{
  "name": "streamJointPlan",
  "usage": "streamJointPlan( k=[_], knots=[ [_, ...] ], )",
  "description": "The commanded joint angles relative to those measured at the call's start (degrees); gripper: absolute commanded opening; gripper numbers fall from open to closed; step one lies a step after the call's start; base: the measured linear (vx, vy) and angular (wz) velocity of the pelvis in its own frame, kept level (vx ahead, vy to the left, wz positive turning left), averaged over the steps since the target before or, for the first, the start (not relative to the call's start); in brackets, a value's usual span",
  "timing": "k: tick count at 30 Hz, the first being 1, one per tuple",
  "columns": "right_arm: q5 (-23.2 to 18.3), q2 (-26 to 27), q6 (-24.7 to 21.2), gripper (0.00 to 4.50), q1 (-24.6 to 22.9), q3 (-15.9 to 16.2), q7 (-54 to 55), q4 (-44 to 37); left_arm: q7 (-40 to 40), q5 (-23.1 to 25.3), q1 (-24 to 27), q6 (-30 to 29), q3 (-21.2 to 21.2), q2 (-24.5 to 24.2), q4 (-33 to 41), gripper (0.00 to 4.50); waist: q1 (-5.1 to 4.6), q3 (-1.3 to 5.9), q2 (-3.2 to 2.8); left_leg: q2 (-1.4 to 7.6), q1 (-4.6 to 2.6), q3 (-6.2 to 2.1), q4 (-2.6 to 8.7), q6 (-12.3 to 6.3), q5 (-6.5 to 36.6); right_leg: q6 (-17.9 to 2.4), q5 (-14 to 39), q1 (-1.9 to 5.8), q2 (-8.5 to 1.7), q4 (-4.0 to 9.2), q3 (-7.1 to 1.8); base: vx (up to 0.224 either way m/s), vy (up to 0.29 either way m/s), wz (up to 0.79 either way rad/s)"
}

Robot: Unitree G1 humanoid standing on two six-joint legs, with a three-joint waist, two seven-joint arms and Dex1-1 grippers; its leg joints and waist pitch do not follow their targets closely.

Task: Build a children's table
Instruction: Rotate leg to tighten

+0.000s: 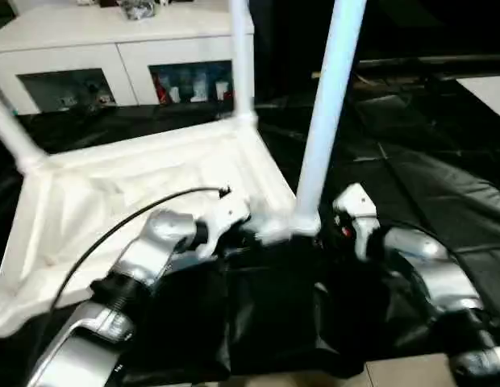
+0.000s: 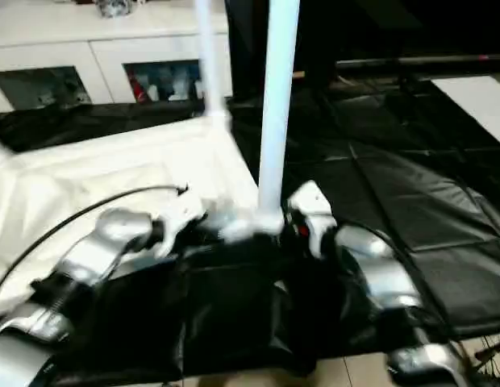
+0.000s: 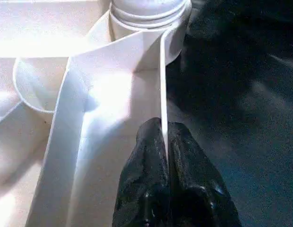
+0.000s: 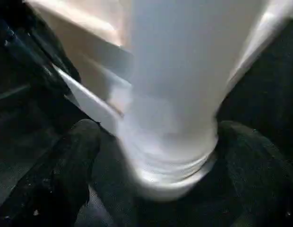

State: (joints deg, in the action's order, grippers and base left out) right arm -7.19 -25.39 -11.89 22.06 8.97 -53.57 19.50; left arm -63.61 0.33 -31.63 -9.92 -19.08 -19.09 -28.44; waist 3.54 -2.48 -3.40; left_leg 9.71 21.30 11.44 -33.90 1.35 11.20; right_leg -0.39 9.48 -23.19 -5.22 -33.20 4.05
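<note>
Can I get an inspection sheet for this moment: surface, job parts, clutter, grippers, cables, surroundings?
Surface: black sheeting covers the work table.
Job parts: white tabletop lies underside up; three legs stand in corner sockets, the near leg between the grippers.
Clutter: nothing seen on the sheeting.
Grippers: left gripper shut on the tabletop's thin rim; right gripper straddles the near leg's base, a finger on either side.
Cables: black cable arcs over the left forearm.
Surroundings: white cabinet with glass-fronted compartments behind; pale floor at the near edge.
</note>
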Motion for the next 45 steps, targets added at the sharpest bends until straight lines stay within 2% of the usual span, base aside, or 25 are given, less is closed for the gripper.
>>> streamJointPlan(
  k=[1, 3, 6, 11, 12, 16, 18, 19, 24, 25, 30, 33, 35, 38, 39, 40, 43, 45],
  knots=[
    [-1.3, -0.4, 0.0, 4.17, -0.4, 1.1, -1.9, -2.5, -3.0, -2.2, 1.2, 0.3, -1.2, 0.3, 1.6, 0.0, 0.27, 3.31, 0.99, 3.71, -0.69, -1.36, 3.83, -5.66, 10.1, -14.8, 12.1, 2.73, -3.58, 3.2, -2.44, 0.0, 0.0, 0.0],
    [-1.9, -0.9, -0.3, 4.17, -0.6, 1.3, -2.7, -3.1, -4.1, -2.5, 1.6, -0.2, -1.1, -0.2, 2.8, 0.0, 0.29, 3.19, 1.02, 3.74, -0.82, -1.44, 4.04, -4.41, 12.0, -13.7, 15.7, 2.72, -3.75, 3.55, -2.54, 0.0, 0.0, 0.0],
    [-3.0, -1.8, -1.0, 4.17, -1.3, 1.8, -5.3, -4.5, -5.7, -2.6, 2.3, -1.0, -0.7, -0.9, 4.5, 0.0, 0.26, 3.15, 1.02, 3.76, -0.88, -1.51, 4.25, -3.33, 12.4, -12.9, 16.6, 2.66, -3.63, 3.63, -2.66, 0.0, 0.0, 0.0],
    [-2.7, -1.9, -1.4, 4.02, -1.8, 1.6, -6.8, -4.7, -5.7, -2.7, 2.4, -0.8, -0.9, -1.3, 4.6, 0.0, 0.27, 3.37, 1.1, 3.56, -0.61, -1.49, 4.01, -3.89, 10.7, -13.1, 14.5, 2.84, -3.67, 3.38, -2.58, 0.0, 0.0, 0.0],
    [-2.6, -1.9, -1.3, 3.73, -1.8, 1.6, -6.8, -4.6, -5.7, -2.8, 2.4, -0.9, -0.9, -1.4, 4.7, 0.0, 0.29, 3.38, 1.09, 3.59, -0.63, -1.49, 3.96, -4.01, 10.2, -13.2, 14.2, 2.81, -3.69, 3.36, -2.59, 0.0, 0.0, 0.0],
    [-2.7, -2.1, -1.2, 3.64, -1.7, 1.9, -6.8, -4.2, -5.8, -2.7, 2.7, -1.4, -0.8, -1.5, 5.5, 0.0, 0.32, 3.45, 1.1, 3.57, -0.58, -1.47, 3.86, -4.37, 9.3, -13.6, 13.1, 2.87, -3.65, 3.21, -2.54, 0.0, 0.0, 0.0],
    [-2.9, -2.1, -1.2, 3.48, -1.7, 1.8, -6.7, -4.3, -5.9, -2.6, 2.8, -1.5, -0.7, -1.5, 5.7, 0.0, 0.32, 3.47, 1.13, 3.51, -0.58, -1.45, 3.79, -4.47, 9.1, -13.6, 13.1, 2.89, -3.62, 3.2, -2.53, 0.0, 0.0, 0.0],
    [-2.9, -2.1, -1.3, 3.24, -1.7, 1.8, -6.7, -4.4, -6.0, -2.6, 2.8, -1.6, -0.7, -1.5, 5.7, 0.0, 0.34, 3.49, 1.08, 3.55, -0.57, -1.48, 3.81, -4.52, 8.9, -13.6, 13.0, 2.92, -3.65, 3.16, -2.51, 0.0, 0.0, 0.0],
    [-2.9, -1.9, -1.5, 3.07, -1.9, 1.5, -7.2, -4.7, -6.5, -2.7, 3.1, -1.9, -0.8, -1.9, 6.0, 0.0, 0.36, 3.56, 1.11, 3.53, -0.58, -1.45, 3.71, -4.77, 8.5, -13.8, 12.4, 2.93, -3.61, 3.08, -2.48, 0.0, 0.0, 0.0],
    [-2.9, -1.9, -1.6, 2.85, -2.0, 1.5, -7.3, -4.7, -6.7, -2.7, 3.1, -1.9, -0.9, -2.0, 6.0, 0.0, 0.35, 3.56, 1.13, 3.53, -0.57, -1.45, 3.72, -4.82, 8.3, -13.9, 12.2, 2.94, -3.57, 3.04, -2.47, 0.0, 0.0, 0.0],
    [-2.9, -1.7, -1.8, 2.72, -2.3, 1.4, -7.0, -4.3, -7.9, -2.7, 3.6, -2.6, -1.3, -2.9, 6.5, 0.0, 0.36, 3.57, 0.96, 3.53, -0.54, -1.47, 3.69, -4.83, 8.4, -14.0, 11.9, 2.96, -3.58, 2.96, -2.44, 0.0, 0.0, 0.0],
    [-1.1, 0.6, -2.0, 2.7, -1.5, 0.2, -0.5, -1.3, -5.5, -1.5, 3.1, -2.1, -1.1, -2.2, 5.0, 0.0, 0.05, 3.57, 0.97, 3.45, -0.5, -1.5, 3.74, -4.34, 8.6, -14.0, 12.1, 2.89, -3.54, 3.0, -2.43, 0.0, 0.0, 0.0],
    [0.0, 3.4, -3.0, 2.68, -0.7, -1.3, 6.0, 1.3, -1.0, -0.2, 1.8, -2.0, -0.4, -0.4, 2.4, 0.0, -0.32, 3.48, 1.08, 3.34, -0.52, -1.52, 3.82, -3.6, 9.6, -13.7, 13.6, 2.93, -3.6, 3.28, -2.44, 0.0, 0.0, 0.0],
    [-0.1, 6.1, -5.0, 2.67, -0.5, -2.6, 10.9, 2.6, 3.6, 1.1, 0.3, -1.7, 0.2, 1.6, -0.7, 0.0, -0.72, 3.3, 1.1, 3.11, -0.88, -1.66, 4.02, -1.85, 12.2, -12.3, 18.9, 2.78, -3.56, 3.94, -2.37, 0.0, 0.0, 0.0],
    [-0.1, 7.8, -5.7, 2.67, -0.4, -3.2, 13.6, 3.0, 5.9, 1.9, -0.6, -1.7, 0.2, 2.7, -2.4, 0.0, -0.73, 3.28, 1.07, 3.2, -0.98, -1.7, 4.1, -1.58, 12.9, -11.7, 20.0, 2.71, -3.62, 4.05, -2.42, 0.0, 0.0, 0.0],
    [0.5, 11.8, -6.9, 2.66, 0.0, -4.5, 20.8, 4.1, 10.0, 2.7, -2.2, -3.0, 0.5, 5.3, -5.2, 0.0, -0.83, 3.07, 0.92, 3.2, -1.13, -1.61, 4.15, -1.32, 13.9, -11.3, 21.2, 2.37, -3.58, 4.37, -2.54, 0.0, 0.0, 0.0],
    [0.9, 15.8, -7.7, 2.66, 1.0, -6.4, 28.9, 6.2, 15.7, 3.6, -4.0, -4.7, 1.1, 8.3, -8.2, 0.0, -1.17, 3.12, 0.99, 3.01, -1.29, -1.87, 4.39, 0.59, 15.4, -10.1, 23.9, 2.35, -3.59, 4.59, -2.35, 0.0, 0.0, 0.0],
    [0.5, 17.9, -7.9, 2.66, 1.9, -8.0, 33.4, 7.6, 18.7, 4.0, -5.2, -5.7, 1.3, 9.9, -9.8, 0.0, -1.24, 3.02, 0.82, 2.98, -1.51, -1.92, 4.47, 0.58, 17.1, -9.3, 25.7, 2.12, -3.64, 5.04, -2.33, 0.0, 0.0, 0.0]
  ],
)
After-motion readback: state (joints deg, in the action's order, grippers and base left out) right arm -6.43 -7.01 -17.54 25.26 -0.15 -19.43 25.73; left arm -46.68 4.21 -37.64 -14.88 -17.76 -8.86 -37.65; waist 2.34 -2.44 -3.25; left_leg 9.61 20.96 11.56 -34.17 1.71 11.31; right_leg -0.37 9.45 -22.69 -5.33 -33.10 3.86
